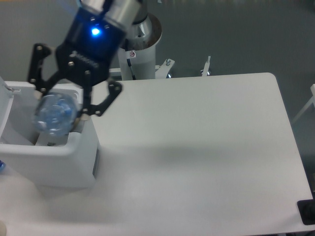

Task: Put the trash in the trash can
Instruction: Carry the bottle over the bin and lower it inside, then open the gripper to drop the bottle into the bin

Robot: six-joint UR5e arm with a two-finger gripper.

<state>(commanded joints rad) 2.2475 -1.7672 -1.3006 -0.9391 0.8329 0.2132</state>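
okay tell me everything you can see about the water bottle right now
The water bottle looks like thin, clear, crinkled plastic with a bluish tint. It is seen nearly end-on, so its cap and label cannot be made out. It sits between the fingers of the gripper, which are spread around it; whether they are pressing on it is unclear. It hangs over the open top of the trash can at the table's left edge, wholly above the rim line, with something pale under it inside.
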